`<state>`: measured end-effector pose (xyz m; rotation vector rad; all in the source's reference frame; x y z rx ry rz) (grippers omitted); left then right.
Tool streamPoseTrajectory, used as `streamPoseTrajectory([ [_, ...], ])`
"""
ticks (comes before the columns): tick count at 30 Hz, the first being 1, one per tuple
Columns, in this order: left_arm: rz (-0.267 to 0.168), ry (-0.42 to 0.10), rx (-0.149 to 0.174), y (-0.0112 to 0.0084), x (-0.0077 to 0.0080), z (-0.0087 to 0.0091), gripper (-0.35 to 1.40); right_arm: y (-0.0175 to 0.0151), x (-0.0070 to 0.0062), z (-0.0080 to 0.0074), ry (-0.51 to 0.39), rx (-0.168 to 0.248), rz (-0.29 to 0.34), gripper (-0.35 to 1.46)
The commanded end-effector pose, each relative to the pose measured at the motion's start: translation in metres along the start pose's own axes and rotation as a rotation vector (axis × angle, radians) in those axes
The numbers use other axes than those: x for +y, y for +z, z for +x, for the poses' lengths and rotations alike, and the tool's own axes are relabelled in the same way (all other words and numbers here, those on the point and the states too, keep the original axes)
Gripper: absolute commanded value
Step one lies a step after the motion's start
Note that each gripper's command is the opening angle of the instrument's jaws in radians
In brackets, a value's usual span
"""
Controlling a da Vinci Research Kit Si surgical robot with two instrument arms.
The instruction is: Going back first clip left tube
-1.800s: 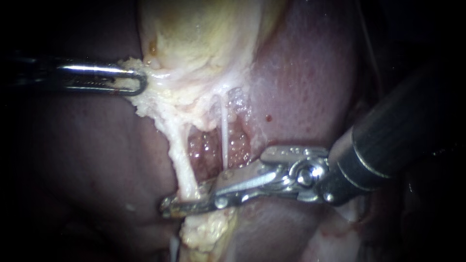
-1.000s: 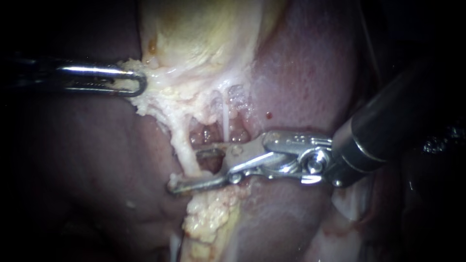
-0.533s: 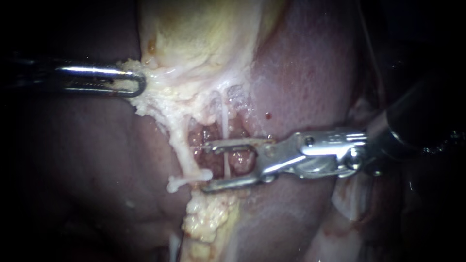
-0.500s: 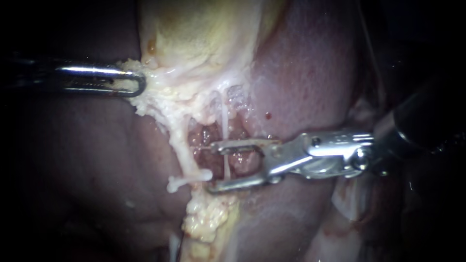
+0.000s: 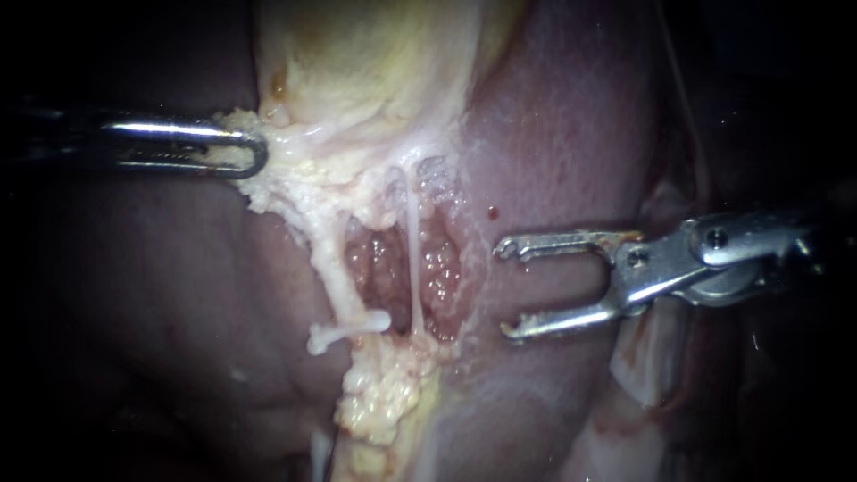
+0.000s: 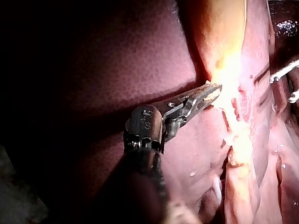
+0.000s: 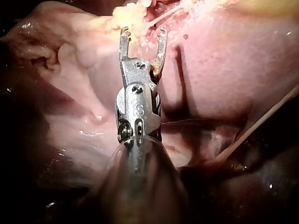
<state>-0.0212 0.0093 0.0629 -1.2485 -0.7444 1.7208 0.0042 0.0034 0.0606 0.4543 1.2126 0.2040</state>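
The liver (image 5: 553, 134) forms the dark red field to the left and right of the clip (image 5: 344, 334). The gallbladder (image 5: 375, 62), pale yellow, lies well above the clip. A band of pale tissue (image 5: 295, 183) runs from the gallbladder's lower edge down toward the clip.

The left instrument (image 5: 254, 153) sits up and to the left of the clip. Its pincer is pinching the outer edge of the pale tissue; the left wrist view confirms tissue held from both sides.

The right instrument (image 5: 504, 289) sits well to the right of the clip, over bare liver. Its pincer is spread wide and holds nothing. It touches neither tube.

The left tube (image 5: 332, 277), a thick pale strand, descends directly into the clip. The right tube (image 5: 415, 259), a thin white strand, stands just to the right of the clip.

The clip is white and lies crosswise on the lower end of the left tube
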Motion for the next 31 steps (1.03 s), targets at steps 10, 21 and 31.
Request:
streamPoseTrajectory([
  [10,0.001,0.011,-0.005,0.0035,-0.0002,-0.0017,-0.35,-0.0003,0.0,0.0,-0.002,0.001,0.002,0.5],
  [21,-0.002,0.017,-0.014,0.0073,-0.0008,-0.0023,-0.35,-0.0003,-0.0001,0.0,-0.002,0.0,0.002,0.5],
  [31,-0.001,0.018,-0.017,0.0074,-0.0009,-0.0024,-0.35,-0.0004,-0.0001,0.0,-0.002,0.0,0.002,0.5],
])
